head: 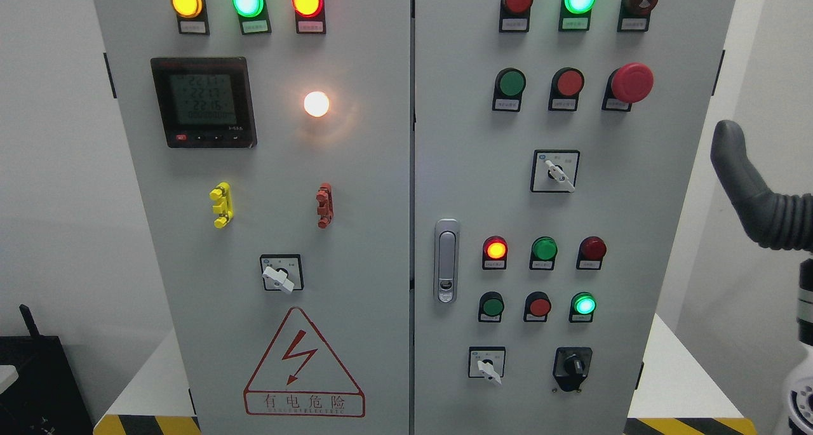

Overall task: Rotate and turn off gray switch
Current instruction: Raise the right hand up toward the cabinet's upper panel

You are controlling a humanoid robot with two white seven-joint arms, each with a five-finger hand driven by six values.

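From the head view you see the gray switch [554,171] on the cabinet's right door [635,219], its lever pointing toward five o'clock. Your right hand [749,187] hangs at three o'clock, well apart from the switch; whether it is clenched you cannot tell.

The tall gray metal cabinet [381,232] is cut off at top & bottom edges. The right hand [756,187], black & rubbery, runs off the right edge, so its fingers can't be made out. Small white labels [193,26] under the round lamps are too tiny to read. The black box w/ antenna [38,384] is cut at the lower left corner.
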